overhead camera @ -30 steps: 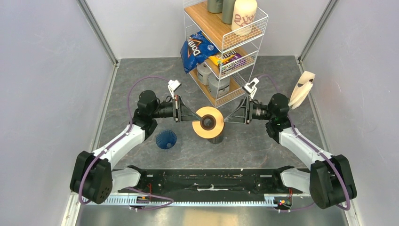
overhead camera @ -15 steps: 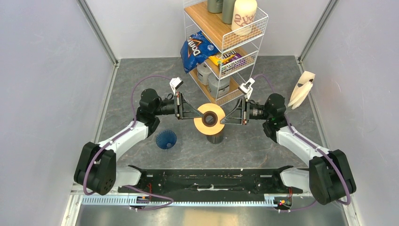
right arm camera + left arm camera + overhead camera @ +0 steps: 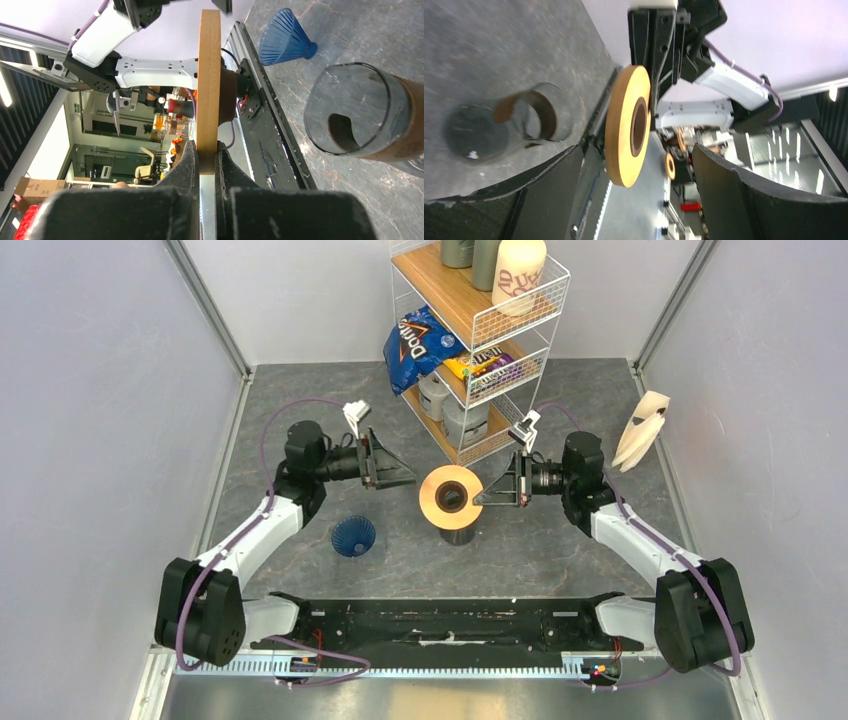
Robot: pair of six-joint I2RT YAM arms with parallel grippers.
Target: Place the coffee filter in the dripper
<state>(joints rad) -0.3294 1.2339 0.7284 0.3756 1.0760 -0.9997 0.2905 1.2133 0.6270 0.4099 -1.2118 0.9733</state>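
Right gripper [image 3: 206, 150]: clamping narrow on the rim of the wooden ring [image 3: 432, 498], gripping it at the ring's 3 o'clock edge.
Wooden ring: hanging roughly flat above the dark cup [image 3: 360, 120] – a clear gap is showing between the two in the right wrist view.
Left gripper [image 3: 402, 476]: fingers standing wide apart and carrying nothing, pointing at the ring from its 9 o'clock side, apart from it.
Dripper [image 3: 353, 536]: sitting on the table [image 3: 560, 540] at about 8 o'clock from the cup, wide mouth facing up, no gripper touching it.
Coffee filter [image 3: 640, 430]: leaning against the right wall at about 2 o'clock from the cup – well apart from the dripper and from both grippers.
Wire shelf [image 3: 480, 340]: standing at 12 o'clock, behind the ring.
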